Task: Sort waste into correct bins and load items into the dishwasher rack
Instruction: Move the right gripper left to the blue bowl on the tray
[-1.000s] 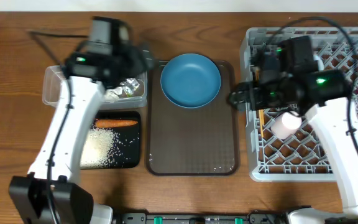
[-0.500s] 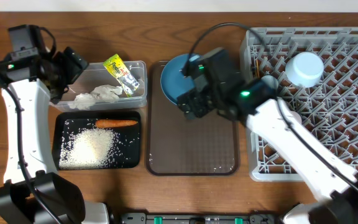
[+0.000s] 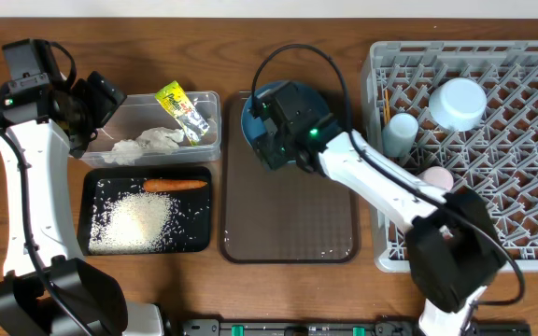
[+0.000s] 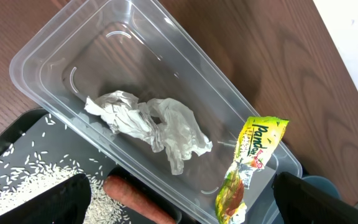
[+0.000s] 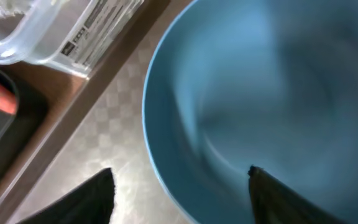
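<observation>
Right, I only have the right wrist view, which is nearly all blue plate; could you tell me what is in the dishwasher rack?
Observer: Overhead, the dishwasher rack holds a white bowl, a light blue cup and a pink cup.
Operator: Thank you. And has the dry waste been sorted?
Observer: Yes, crumpled paper and a snack wrapper lie in the clear tub.
Operator: And the food scraps, please?
Observer: The rice and a carrot lie in the black tray.

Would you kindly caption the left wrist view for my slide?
Crumpled white paper and snack wrapper in the clear tub.
</observation>
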